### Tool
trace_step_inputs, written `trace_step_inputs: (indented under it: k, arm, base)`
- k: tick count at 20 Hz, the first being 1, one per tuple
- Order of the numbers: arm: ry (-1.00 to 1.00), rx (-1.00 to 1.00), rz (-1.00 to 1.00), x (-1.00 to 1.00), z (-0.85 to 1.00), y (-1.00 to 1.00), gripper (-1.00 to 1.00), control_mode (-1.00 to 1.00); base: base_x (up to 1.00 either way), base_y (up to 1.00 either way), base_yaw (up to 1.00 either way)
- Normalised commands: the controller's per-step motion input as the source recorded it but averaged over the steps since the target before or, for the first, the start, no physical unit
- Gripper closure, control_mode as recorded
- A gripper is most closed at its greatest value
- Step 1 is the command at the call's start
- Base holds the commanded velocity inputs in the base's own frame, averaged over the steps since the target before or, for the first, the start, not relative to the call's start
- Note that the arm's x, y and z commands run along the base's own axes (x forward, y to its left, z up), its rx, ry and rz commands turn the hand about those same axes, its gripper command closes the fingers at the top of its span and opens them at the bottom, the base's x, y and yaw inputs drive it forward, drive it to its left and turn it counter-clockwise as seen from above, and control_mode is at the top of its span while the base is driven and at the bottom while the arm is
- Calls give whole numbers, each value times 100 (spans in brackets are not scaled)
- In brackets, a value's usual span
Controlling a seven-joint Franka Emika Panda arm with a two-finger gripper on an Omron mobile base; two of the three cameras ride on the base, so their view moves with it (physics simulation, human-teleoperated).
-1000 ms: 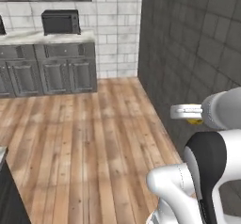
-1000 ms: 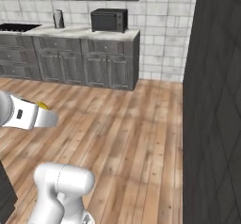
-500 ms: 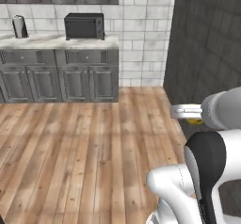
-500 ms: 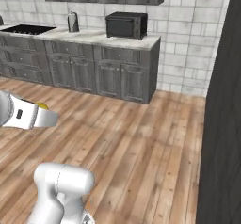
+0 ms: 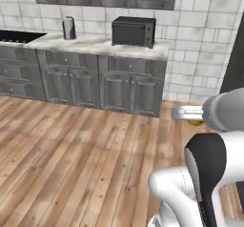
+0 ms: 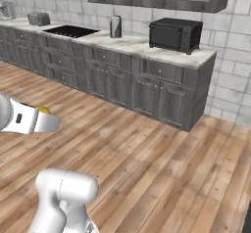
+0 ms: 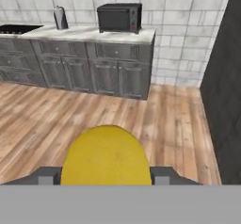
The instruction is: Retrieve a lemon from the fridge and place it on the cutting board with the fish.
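In the hand view the bright-yellow lemon (image 7: 106, 156) sits close up between my two dark fingertips, and my gripper (image 7: 106, 176) is shut on it. From the left base view the gripper (image 5: 187, 115) reaches out level from the white arm, with the lemon (image 5: 195, 122) peeking out beneath it. The right base view shows the gripper (image 6: 45, 119) at the left edge and a sliver of the lemon (image 6: 43, 110) above it. The lemon is carried high over the wooden floor. The fridge, the cutting board and the fish are out of view.
Ahead runs a grey cabinet row with a marble counter (image 5: 95, 45) carrying a black microwave (image 5: 133, 31), a paper towel roll (image 5: 69, 28) and a cooktop (image 6: 68, 30). A dark tiled wall (image 7: 223, 77) stands on the right. Open wooden floor (image 5: 71, 159) lies between.
The whole picture has slid to the right, so the base has turned left; more of the counter shows and less of the dark wall. The lemon stays held in the gripper.
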Motion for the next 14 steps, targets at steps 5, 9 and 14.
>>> trace_step_inputs:
  k: [5, 9, 14]
  arm:
    - [0, 0, 0, 0, 0, 0, 100, 100]
    - [0, 0, 0, 0, 0, 0, 100, 100]
    - [0, 0, 0, 0, 0, 0, 100, 100]
  base:
    - [100, -9, 68]
    - [100, -5, 72]
    - [100, -6, 69]
